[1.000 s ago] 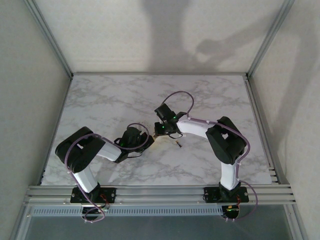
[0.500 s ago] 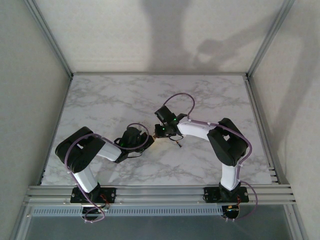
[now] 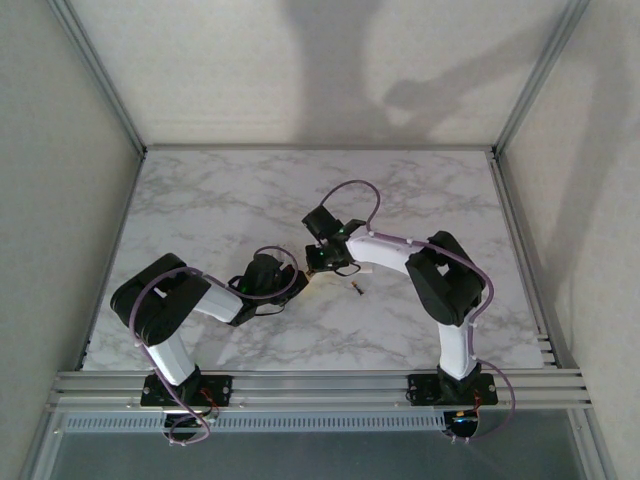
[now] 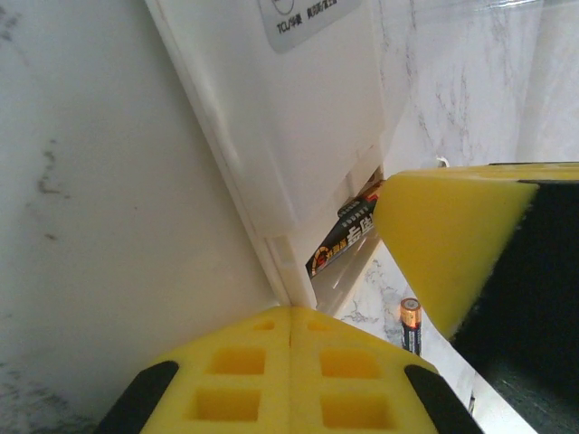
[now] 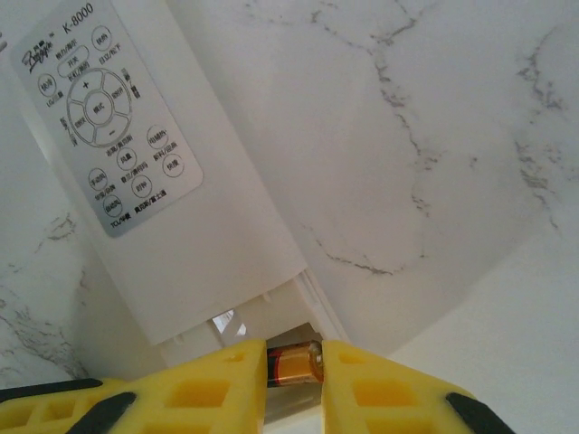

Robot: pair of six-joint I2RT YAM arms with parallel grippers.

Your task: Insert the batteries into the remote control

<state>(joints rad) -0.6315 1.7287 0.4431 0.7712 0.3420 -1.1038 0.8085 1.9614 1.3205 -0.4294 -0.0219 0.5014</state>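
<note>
Tabletop (image 3: pixel 220 200), white marble pattern, carries all items under inspection.

Left arm (image 3: pixel 165 305) and right arm (image 3: pixel 445 285) both reach inward, and their wrists meet over the remote control (image 5: pixel 208 226) near the middle of the tabletop.

Remote control: slim white handset. Its grey keypad patch (image 5: pixel 109 127) sits toward the end farther from both grippers. The opposite end is open, with the battery bay exposed. Both grippers work at this open end.

Left gripper (image 4: pixel 289 330): jaws fully together, yellow pads meeting along a seam with no gap between them. The remote control's long edge runs down to that seam at the open end. Whether the edge is actually pinched between the pads cannot be told.

Right gripper (image 5: pixel 291 362): jaws narrow, set only as wide as one battery. The yellow pads press on either side of the held battery (image 5: pixel 294 364), which lies crosswise between them, its copper-orange end toward the right pad. It sits directly at the mouth of the remote control's open bay, touching or very nearly touching the white casing. In the left wrist view its dark label with orange lettering lies along the bay, just under the remote control's body and against the right gripper's pad.

Loose battery (image 3: pixel 357 290): lies on the tabletop near the remote control's open end, on the right arm's side. It is dark with an orange tip and is clear of both grippers.
</note>
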